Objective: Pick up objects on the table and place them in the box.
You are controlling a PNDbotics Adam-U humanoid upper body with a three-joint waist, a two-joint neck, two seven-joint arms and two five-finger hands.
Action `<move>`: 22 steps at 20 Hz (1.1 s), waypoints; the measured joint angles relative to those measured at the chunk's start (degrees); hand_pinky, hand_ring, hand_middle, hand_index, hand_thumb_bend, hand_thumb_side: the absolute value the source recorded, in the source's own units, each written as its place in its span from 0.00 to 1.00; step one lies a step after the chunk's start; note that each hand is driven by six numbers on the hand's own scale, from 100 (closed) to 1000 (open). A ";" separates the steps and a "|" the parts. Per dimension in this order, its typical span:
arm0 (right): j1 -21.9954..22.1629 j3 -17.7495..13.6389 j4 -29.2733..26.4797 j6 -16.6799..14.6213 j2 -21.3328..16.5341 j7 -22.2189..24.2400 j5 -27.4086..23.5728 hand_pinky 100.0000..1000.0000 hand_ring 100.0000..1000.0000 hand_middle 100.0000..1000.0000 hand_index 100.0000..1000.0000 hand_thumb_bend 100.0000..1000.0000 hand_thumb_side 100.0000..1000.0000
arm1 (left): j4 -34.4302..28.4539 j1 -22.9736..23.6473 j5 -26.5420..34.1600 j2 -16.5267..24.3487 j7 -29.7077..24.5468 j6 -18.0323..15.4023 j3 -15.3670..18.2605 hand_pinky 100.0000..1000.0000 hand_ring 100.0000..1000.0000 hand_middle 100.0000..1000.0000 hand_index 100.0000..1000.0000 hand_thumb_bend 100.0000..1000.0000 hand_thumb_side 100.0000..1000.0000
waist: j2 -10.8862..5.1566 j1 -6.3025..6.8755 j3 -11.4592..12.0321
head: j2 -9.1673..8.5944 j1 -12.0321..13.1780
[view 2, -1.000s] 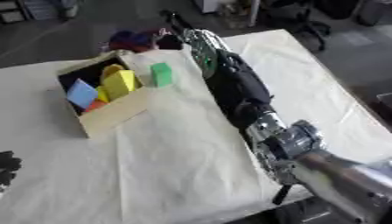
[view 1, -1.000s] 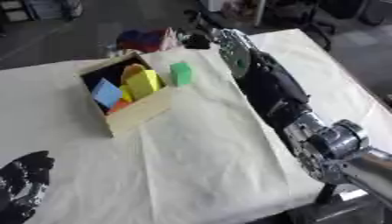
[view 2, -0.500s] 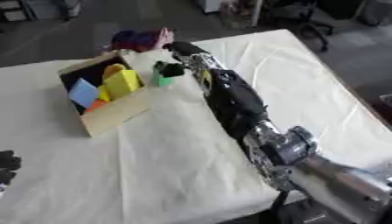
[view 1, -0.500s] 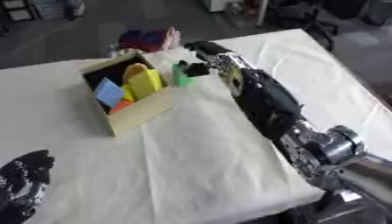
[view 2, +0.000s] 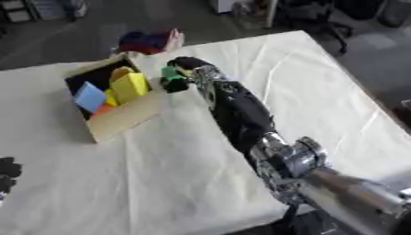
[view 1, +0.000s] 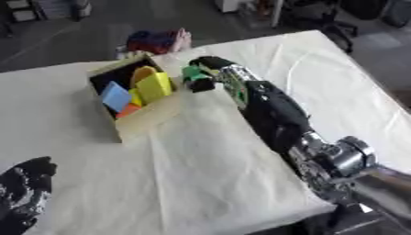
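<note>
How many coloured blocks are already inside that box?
5 show in the box: a blue block, a yellow block, an orange arch behind it, a small yellow piece, and a red-orange piece low down. More may lie hidden underneath.

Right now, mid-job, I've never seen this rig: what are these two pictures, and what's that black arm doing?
Both pictures come from the two eyes of the robot's head camera, looking down at a table under a cream cloth. The black arm from the right is the robot's right arm; its right hand is curled round a green block beside the cardboard box. Yellow, blue and orange blocks already lie in the box. The left hand stays idle at the lower left corner.
</note>
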 measured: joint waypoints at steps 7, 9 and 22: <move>-0.36 -0.02 0.22 -3.62 -0.65 5.88 -0.02 0.97 0.96 1.00 1.00 0.00 0.65 | 0.00 0.00 0.00 0.00 0.00 0.00 0.00 0.82 0.79 0.70 0.84 0.00 0.42 | 0.01 0.00 -0.07 | 0.00 0.01; -0.40 0.24 -0.06 -5.37 -1.02 7.85 0.48 0.97 0.96 0.99 1.00 0.00 0.41 | 0.00 0.00 0.00 0.00 0.00 0.00 0.00 0.82 0.79 0.70 0.84 0.00 0.42 | 0.01 0.00 -0.10 | 0.00 0.01; 1.30 0.32 -1.86 -2.65 1.12 -8.44 12.18 0.84 0.69 0.49 0.66 0.00 0.00 | -0.01 0.00 0.03 -0.01 0.01 0.01 0.01 0.82 0.79 0.70 0.84 0.00 0.44 | 0.13 0.00 0.01 | 0.00 -0.02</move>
